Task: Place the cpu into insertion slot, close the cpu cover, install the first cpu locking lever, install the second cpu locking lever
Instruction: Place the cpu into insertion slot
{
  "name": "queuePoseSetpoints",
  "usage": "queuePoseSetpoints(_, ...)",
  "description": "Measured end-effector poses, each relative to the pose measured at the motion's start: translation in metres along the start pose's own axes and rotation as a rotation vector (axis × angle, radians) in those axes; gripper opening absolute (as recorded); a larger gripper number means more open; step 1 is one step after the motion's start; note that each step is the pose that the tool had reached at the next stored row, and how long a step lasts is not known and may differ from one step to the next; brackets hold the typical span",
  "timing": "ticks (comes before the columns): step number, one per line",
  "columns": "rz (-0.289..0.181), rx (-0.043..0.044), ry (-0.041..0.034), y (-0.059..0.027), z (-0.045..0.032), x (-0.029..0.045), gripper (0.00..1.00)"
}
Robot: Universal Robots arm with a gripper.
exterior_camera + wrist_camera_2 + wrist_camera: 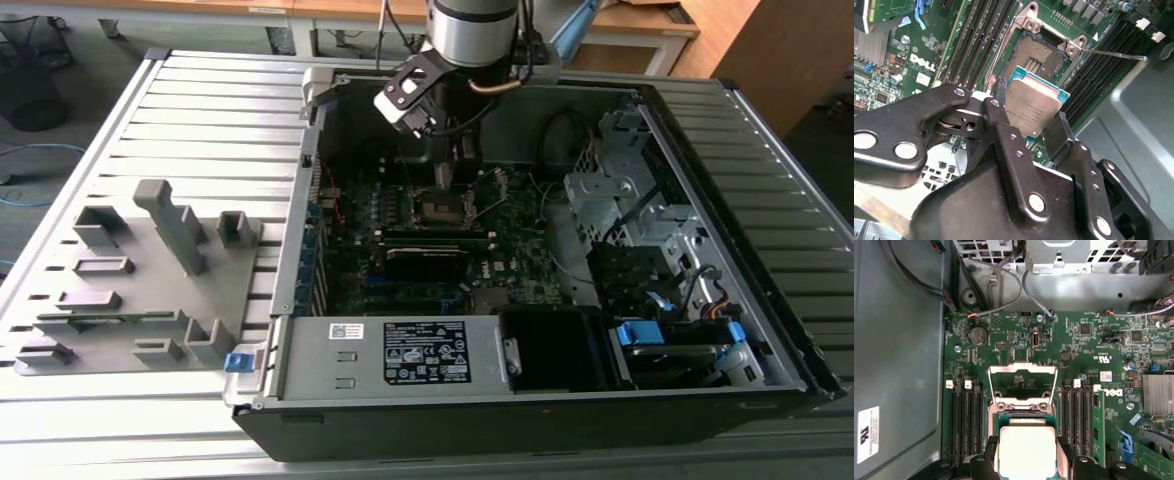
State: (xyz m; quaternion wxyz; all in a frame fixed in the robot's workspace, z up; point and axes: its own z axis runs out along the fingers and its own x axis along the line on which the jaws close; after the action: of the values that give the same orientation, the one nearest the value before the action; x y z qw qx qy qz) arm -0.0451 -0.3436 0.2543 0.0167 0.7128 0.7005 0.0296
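Plainly, second wrist view: pincer clenched on the cpu near insertion slot; first wrist view: open cpu cover.

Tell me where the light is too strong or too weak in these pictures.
In the first wrist view, glare washes the top of the cpu almost white. In the second wrist view, the same cpu, held in the gripper, is evenly lit and its grey surface reads well. In the exterior view, the insertion slot lies in dim shadow inside the computer case.
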Motion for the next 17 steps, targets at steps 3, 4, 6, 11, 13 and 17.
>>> queuePoseSetpoints(3,0.0,0.0001,0.0,-0.0014,0.0046,-0.0001,0.54)
queuePoseSetpoints(4,-0.001,0.0001,0.0001,-0.0019,0.0056,-0.0001,0.54)
queuePoseSetpoints(6,-0.001,0.0001,0.0001,-0.0038,0.0074,-0.0002,0.54)
queuePoseSetpoints(11,-0.001,0.0002,-0.0001,-0.0097,0.0097,-0.0004,0.54)
queuePoseSetpoints(13,-0.001,0.0002,-0.0001,-0.0097,0.0099,-0.0003,0.54)
queuePoseSetpoints(17,-0.002,0.0001,0.0001,-0.01,0.0137,-0.0004,0.54)
